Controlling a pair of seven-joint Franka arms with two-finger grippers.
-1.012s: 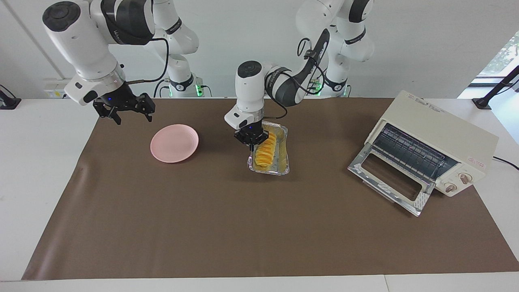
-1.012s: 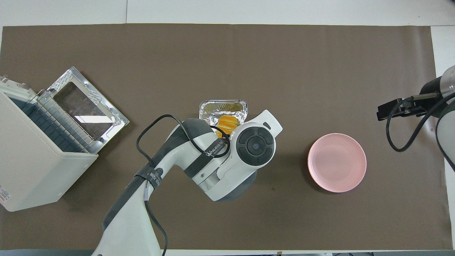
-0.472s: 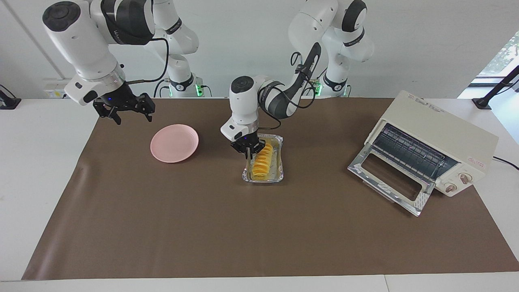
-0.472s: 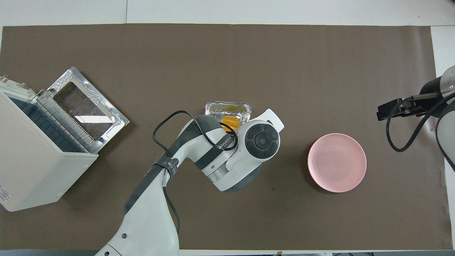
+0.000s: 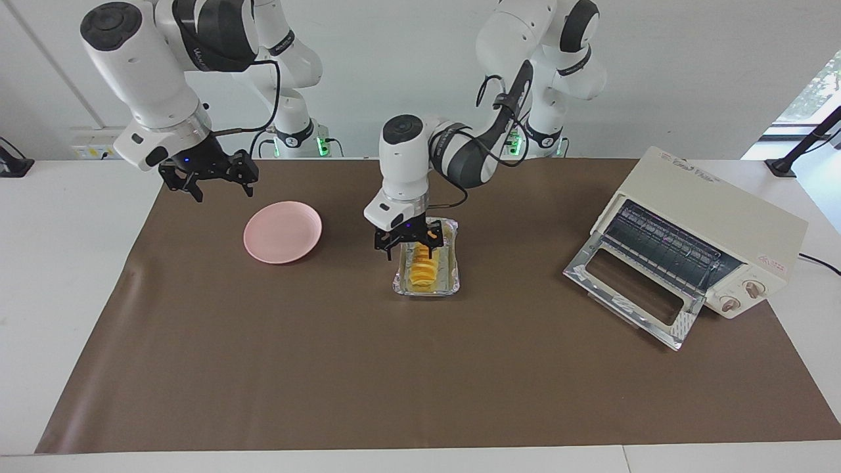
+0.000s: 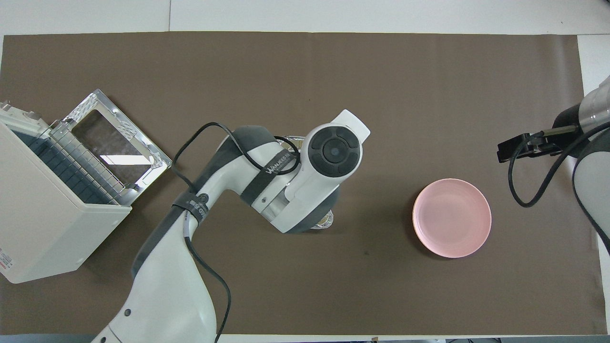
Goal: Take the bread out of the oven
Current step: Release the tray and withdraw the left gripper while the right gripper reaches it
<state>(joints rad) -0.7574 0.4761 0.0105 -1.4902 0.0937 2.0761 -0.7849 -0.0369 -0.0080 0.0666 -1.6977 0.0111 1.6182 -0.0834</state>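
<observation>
Facing view: the oven point(image 5: 696, 236) is seen with its door dropped open and its rack bare. The foil tray point(image 5: 449, 276) has been set on the mat, the bread point(image 5: 422, 269) in it. The left gripper point(image 5: 407, 244) has apparently let go, fingers now spread over the loaf. The right gripper point(image 5: 211, 172) waits open near the pink plate point(image 5: 282, 232).

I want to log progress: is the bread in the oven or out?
Out. The bread lies in a foil tray on the table; the oven stands open.
</observation>
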